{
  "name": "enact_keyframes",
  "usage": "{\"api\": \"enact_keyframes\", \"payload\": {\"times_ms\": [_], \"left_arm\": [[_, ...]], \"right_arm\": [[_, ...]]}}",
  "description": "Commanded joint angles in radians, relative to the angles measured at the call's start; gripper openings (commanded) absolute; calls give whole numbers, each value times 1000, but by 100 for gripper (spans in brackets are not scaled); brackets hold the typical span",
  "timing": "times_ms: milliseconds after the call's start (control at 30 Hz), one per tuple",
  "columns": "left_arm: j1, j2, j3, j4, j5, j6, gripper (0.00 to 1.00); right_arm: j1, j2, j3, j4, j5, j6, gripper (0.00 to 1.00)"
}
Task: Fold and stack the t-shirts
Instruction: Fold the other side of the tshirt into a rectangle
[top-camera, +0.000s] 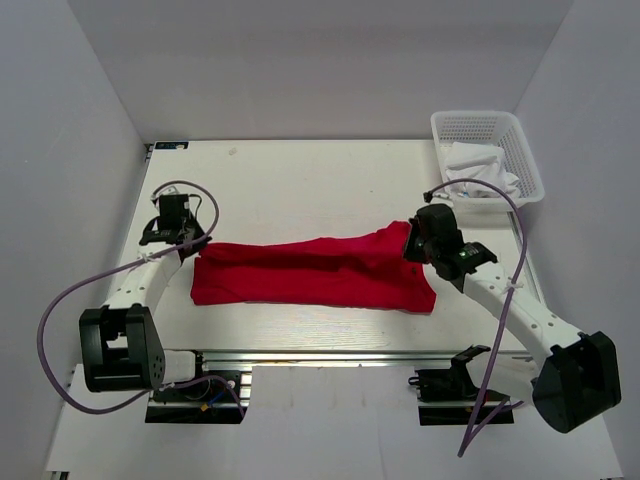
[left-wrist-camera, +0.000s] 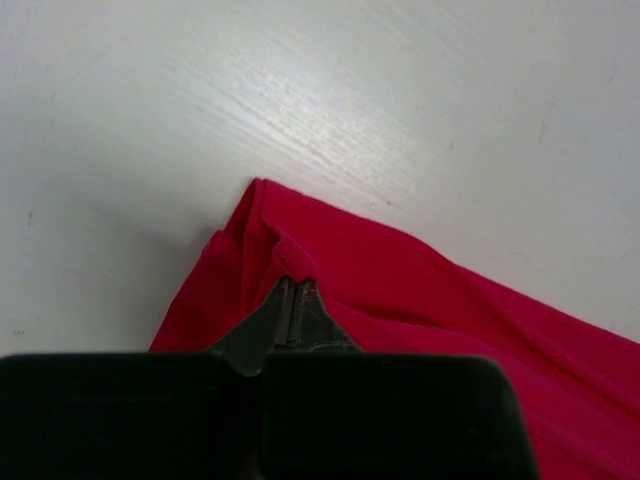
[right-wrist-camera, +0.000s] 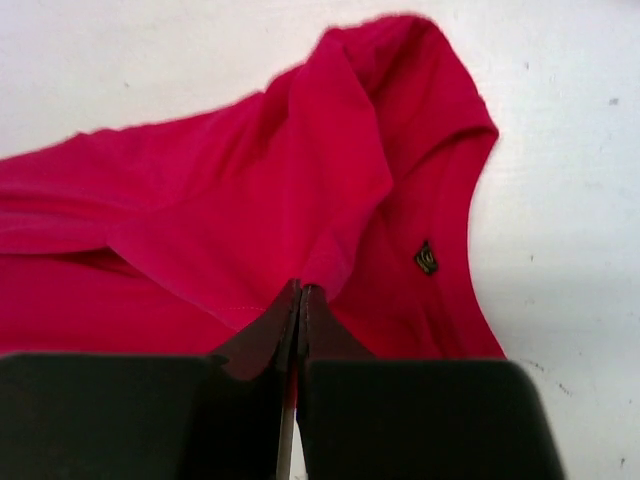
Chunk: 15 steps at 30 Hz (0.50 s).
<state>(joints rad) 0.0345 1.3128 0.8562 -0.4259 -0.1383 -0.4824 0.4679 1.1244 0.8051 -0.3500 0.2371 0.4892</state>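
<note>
The table (top-camera: 300, 180) carries the red t-shirt (top-camera: 310, 272) stretched across its near middle as a long, partly folded band, well apart from the basket (top-camera: 488, 150) of white cloth at the far right corner. The left gripper (left-wrist-camera: 293, 290) has its jaws closed on a fold at the shirt's left corner and the right gripper (right-wrist-camera: 298, 295) has its jaws closed on a ridge of fabric near the neckline, probably so both ends can travel together and the fold comes out straight. A small dark label (right-wrist-camera: 426, 258) sits just right of that grip.

The t-shirt (top-camera: 310, 272) lies across the middle of the surface (top-camera: 300, 180), left jaws at its left end, right jaws at its right. A basket (top-camera: 527, 165) sits far right.
</note>
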Motion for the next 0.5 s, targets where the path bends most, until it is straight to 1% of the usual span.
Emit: {"api": "enact_keyframes", "payload": {"times_ms": [0,33,100,133,233,267,300,333,367,400,433,467], "left_arm": [[-2,-47,-51,1,3,-36,0],[-2,-47,-60,-10,3,-45,0],[-2,-47,-72,-36,-39,-70,0],[-2,-47,-72,-71,-81,-84,2],[-2,-27,-94,-117,-119,-130,26],[-2,-27,-94,-132,-133,-143,27],[-2,-27,-94,-146,-133,-165,27],[-2,-27,-94,-184,-148,-182,32],[-2,-27,-94,-206,-149,-196,39],[-2,-44,-79,-229,-162,-220,49],[-2,-44,-57,-282,-187,-241,72],[-2,-61,-43,-306,-187,-258,82]], "right_arm": [[9,-14,-33,-50,-12,25,0],[12,-11,-47,-53,-15,37,0],[12,-9,-72,-60,-33,43,0],[12,-9,-95,-63,-41,46,0],[15,2,-177,-63,-53,68,0],[15,3,-187,-61,-58,77,0],[14,3,-195,-66,-67,80,6],[15,2,-201,-78,-70,71,12],[12,0,-195,-90,-68,68,22],[17,-3,-193,-112,-67,62,36],[12,-8,-173,-127,-64,43,44],[12,-9,-167,-139,-50,37,53]]}}
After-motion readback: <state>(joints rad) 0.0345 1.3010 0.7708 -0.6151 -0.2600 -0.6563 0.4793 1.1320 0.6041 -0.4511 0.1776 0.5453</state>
